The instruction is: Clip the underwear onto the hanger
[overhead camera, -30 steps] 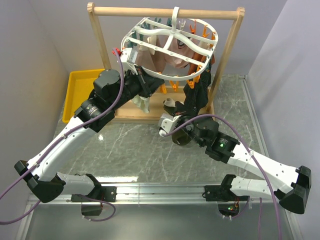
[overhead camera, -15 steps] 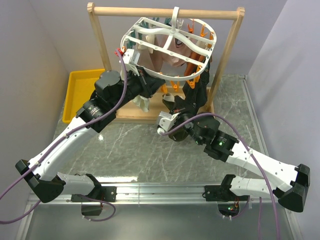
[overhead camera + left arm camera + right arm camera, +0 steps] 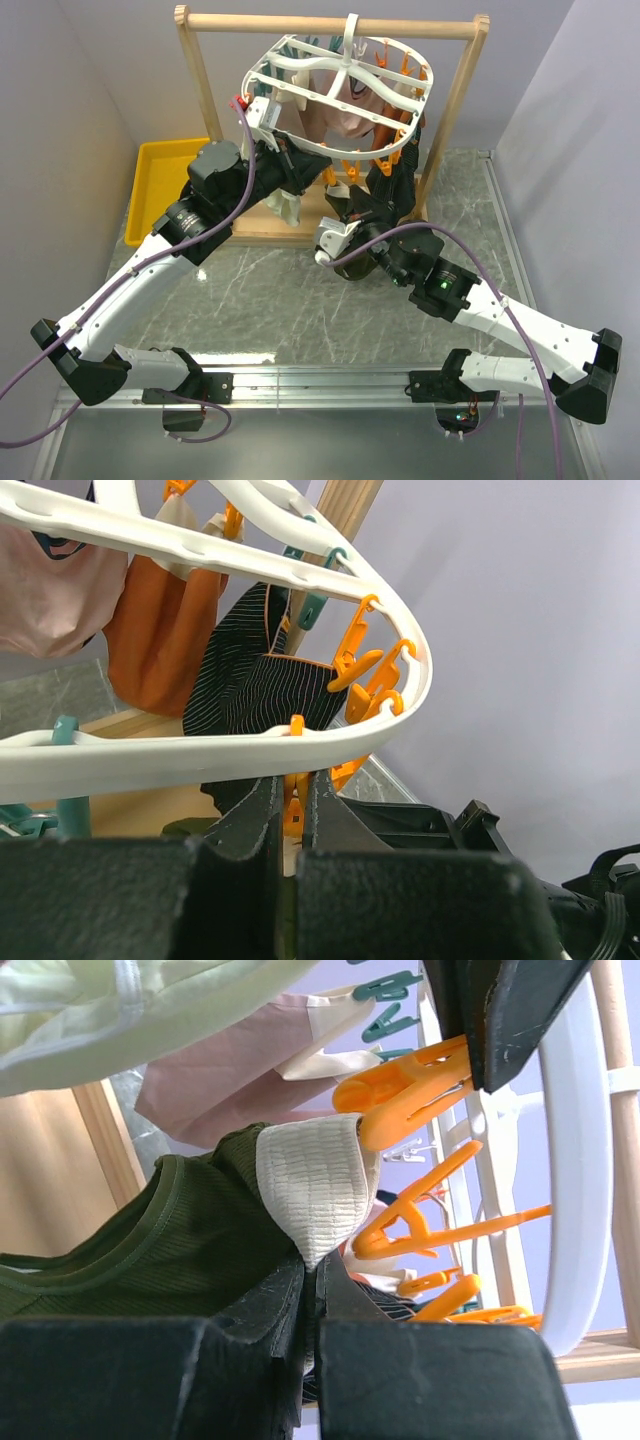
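counting two arms, two grippers, one hanger (image 3: 338, 62), one underwear (image 3: 180, 1230), one wooden rail frame (image 3: 330, 22), one yellow bin (image 3: 165, 160).

counting at least four orange clips and at least two teal clips (image 3: 385, 988) on the rim in the right wrist view; not getting a full count, many overlapping.

counting four other garments on the ring: pinkish one (image 3: 50, 590), orange one (image 3: 160, 630), black striped one (image 3: 250, 680), pale green one (image 3: 120, 1010).

seeing the yellow bin left of the frame; not making out contents, left arm covering part of it.

hanging the hanger by its hook from the rail, ring tilted, long axis running along the rail.

pinching one orange clip (image 3: 400, 1090) under the near rim with the left gripper (image 3: 292, 790), jaws nearly together on it.

clamping the beige waistband (image 3: 315, 1175) with the right gripper (image 3: 312, 1278), jaws narrow on the fabric.

holding the underwear just below the hanger rim: waistband corner pointing up, touching the tip of that orange clip; not telling whether it is inside the clip mouth. olive body trailing away to the left of the right wrist view, long axis running that way.
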Robot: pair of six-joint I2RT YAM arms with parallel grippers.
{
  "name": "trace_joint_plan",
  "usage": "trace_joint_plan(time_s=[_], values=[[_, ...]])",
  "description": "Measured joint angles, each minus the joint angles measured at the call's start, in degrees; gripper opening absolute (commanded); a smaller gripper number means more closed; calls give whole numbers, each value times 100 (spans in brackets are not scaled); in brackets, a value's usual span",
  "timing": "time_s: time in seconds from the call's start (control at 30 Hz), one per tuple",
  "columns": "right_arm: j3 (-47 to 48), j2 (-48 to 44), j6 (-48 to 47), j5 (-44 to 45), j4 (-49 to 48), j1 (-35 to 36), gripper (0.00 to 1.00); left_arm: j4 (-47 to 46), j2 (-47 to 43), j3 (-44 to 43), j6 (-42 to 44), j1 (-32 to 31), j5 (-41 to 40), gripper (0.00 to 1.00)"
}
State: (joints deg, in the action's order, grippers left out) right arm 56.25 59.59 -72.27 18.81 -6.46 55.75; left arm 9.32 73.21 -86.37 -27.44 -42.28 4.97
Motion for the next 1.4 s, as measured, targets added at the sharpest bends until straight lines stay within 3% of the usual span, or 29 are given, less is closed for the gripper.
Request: trace_joint_plan(time_s=[0.43,0.9,1.4], values=[[13,22,122,-85,39,0,0,-153,0,138,260,0,142,0],[-236,68,-258,-31,-901,-79,0,-450,-138,413,448,17,273,0],[-302,-118,98,-568,-662,-116,0,-879,-306,758,706,46,271,0]])
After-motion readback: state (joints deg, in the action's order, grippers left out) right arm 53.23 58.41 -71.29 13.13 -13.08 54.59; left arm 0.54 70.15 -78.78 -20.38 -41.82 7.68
